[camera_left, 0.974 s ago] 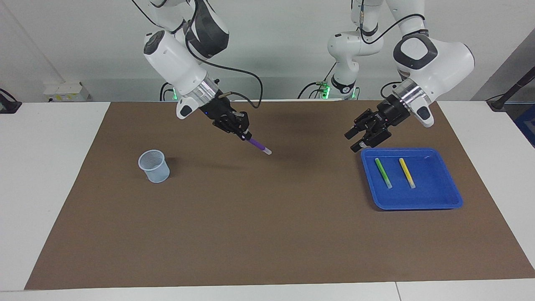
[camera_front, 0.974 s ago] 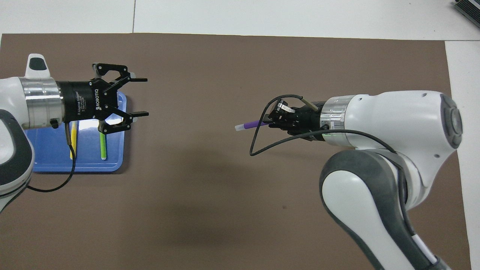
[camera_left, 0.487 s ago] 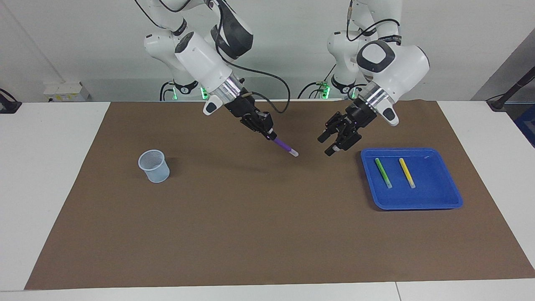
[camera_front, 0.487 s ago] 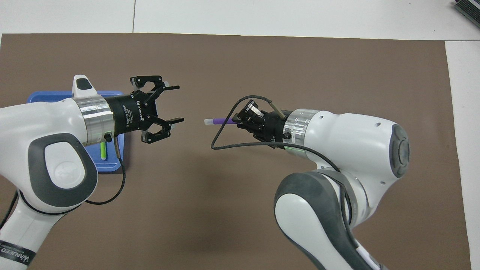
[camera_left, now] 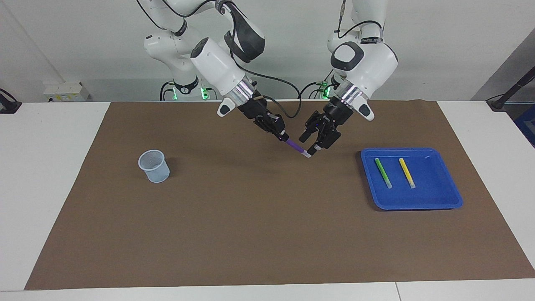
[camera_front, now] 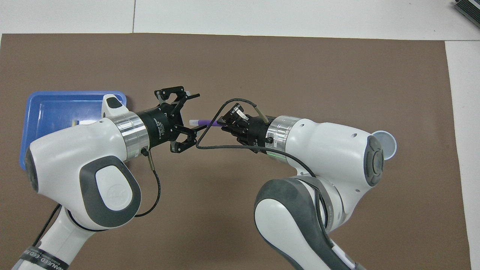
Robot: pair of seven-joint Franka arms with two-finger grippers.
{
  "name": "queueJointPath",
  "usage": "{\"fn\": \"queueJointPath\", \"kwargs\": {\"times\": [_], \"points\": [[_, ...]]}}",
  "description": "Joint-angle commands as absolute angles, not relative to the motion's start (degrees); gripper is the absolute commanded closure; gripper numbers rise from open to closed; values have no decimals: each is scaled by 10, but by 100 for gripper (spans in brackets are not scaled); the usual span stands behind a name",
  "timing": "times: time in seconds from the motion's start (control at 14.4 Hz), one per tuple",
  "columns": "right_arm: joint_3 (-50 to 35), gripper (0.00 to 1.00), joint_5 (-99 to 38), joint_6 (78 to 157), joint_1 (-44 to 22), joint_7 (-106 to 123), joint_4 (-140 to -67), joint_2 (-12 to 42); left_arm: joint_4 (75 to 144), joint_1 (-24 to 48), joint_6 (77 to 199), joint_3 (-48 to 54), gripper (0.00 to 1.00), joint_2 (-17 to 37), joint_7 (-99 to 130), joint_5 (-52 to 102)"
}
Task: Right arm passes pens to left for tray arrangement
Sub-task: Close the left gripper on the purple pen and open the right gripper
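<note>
While my right gripper (camera_left: 281,133) stays clamped on the purple pen (camera_left: 297,147) over mid-table, the pen's whitish tip sits between the spread fingers of my open left gripper (camera_left: 309,145). I'd close the left squarely on the barrel before the right lets go. The green pen (camera_left: 383,172) and yellow pen (camera_left: 406,172) already lie side by side in the blue tray (camera_left: 443,202) at the left arm's end.

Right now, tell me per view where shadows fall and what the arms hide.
Facing view: soft overhead light, a faint shadow on the brown mat under the slim purple marker pen, a darker one beside the pale-blue mesh cup; nothing hidden. Overhead view: the left arm covers much of the shallow bright-blue plastic tray, so the pens in it do not show; the right arm hides most of the cup.
</note>
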State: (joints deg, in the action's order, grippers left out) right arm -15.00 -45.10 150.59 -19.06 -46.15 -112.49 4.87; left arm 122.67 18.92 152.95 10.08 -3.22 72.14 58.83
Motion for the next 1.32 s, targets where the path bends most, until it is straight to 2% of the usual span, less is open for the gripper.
{"fn": "queueJointPath", "kwargs": {"times": [0.0, 0.35, 0.63, 1.04, 1.25], "points": [[-149, 100, -472, 1517, -194, -465, -1126, 50, 1281, 223, 1575, 93, 20, -65, 729, 612], [-149, 100, -472, 1518, -194, -465, -1126, 50, 1290, 236, 1592, 93, 22, -66, 758, 613], [-149, 100, -472, 1521, -193, -465, -1125, 51, 1290, 239, 1600, 93, 44, -62, 757, 613], [-149, 100, -473, 1521, -192, -464, -1125, 51, 1290, 244, 1610, 93, 46, -57, 756, 613], [-149, 100, -473, 1521, -192, -464, -1125, 51, 1289, 251, 1622, 93, 63, -55, 757, 613]]}}
